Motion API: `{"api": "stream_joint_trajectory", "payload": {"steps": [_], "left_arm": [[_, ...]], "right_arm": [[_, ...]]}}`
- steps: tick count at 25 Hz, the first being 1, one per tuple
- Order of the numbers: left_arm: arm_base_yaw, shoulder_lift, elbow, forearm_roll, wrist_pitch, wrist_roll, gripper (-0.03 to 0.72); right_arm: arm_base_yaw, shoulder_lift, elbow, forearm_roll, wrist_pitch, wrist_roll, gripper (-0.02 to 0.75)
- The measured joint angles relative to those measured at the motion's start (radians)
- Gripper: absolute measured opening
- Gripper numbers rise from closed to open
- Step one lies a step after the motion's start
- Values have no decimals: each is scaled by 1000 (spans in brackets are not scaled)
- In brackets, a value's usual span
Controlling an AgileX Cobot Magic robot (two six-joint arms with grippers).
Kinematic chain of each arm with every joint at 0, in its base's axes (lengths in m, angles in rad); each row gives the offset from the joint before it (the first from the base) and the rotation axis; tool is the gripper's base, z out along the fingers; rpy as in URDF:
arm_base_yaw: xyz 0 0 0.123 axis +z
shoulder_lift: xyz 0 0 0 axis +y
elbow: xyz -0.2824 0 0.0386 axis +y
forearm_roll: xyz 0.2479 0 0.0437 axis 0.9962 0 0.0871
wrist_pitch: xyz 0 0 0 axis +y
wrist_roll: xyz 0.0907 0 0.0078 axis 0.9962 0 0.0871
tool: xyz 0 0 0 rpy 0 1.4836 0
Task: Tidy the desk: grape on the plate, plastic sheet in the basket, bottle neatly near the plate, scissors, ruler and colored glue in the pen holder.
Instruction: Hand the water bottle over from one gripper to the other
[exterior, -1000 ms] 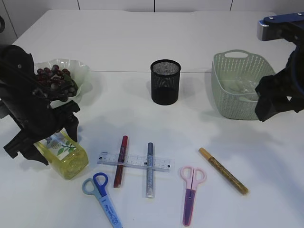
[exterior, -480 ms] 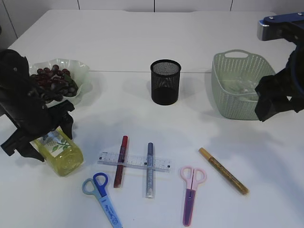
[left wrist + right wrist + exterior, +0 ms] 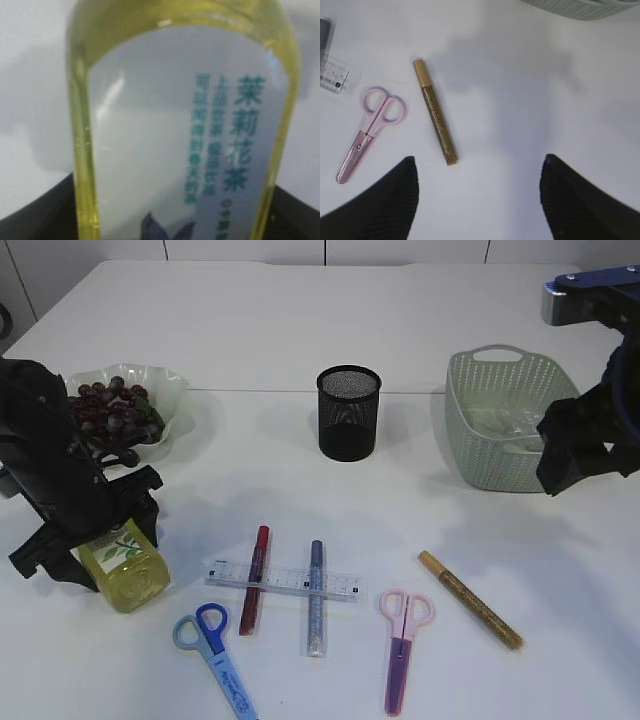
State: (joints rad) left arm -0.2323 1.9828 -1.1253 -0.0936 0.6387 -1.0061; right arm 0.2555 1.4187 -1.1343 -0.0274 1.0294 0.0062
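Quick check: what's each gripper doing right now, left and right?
Left gripper: closing around the bottle on the table.
Right gripper: open, empty, hovering at far right.

A bunch of dark grapes (image 3: 108,410) is sitting in a pale, wavy-edged plate (image 3: 172,392) at far left. Just near of it, a yellow bottle (image 3: 125,570) with a white label is lying on its side. A black mesh pen holder (image 3: 349,412) is standing upright in the middle. At far right, a green basket (image 3: 480,435) is holding a clear plastic sheet (image 3: 512,426). Along the near edge, a clear ruler (image 3: 285,580) is lying across red (image 3: 254,579) and silver (image 3: 315,597) glue pens, with blue scissors (image 3: 216,649) to the left, pink scissors (image 3: 402,646) and a gold glue pen (image 3: 470,598) to the right.
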Motion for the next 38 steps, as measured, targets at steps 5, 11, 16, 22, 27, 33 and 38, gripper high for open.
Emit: {"api": "stream_joint_trajectory", "payload": {"steps": [5, 11, 16, 22, 27, 33, 38], "left_arm": [[0, 0, -2, -6, 6, 1, 500], [0, 0, -8, 17, 18, 1, 449], [0, 0, -8, 41, 39, 4, 449], [0, -13, -8, 99, 146, 33, 449], [0, -52, 1, 147, 207, 118, 449], [0, -125, 1, 148, 250, 253, 449], [0, -187, 6, 167, 309, 344, 448]], "right_arm": [[0, 0, 0, 0, 0, 0, 584], [0, 0, 0, 0, 0, 0, 583], [0, 0, 0, 0, 0, 0, 583], [0, 0, 0, 0, 0, 0, 583], [0, 0, 0, 0, 0, 0, 583], [0, 0, 0, 0, -2, 0, 583], [0, 0, 0, 0, -2, 0, 583]]}}
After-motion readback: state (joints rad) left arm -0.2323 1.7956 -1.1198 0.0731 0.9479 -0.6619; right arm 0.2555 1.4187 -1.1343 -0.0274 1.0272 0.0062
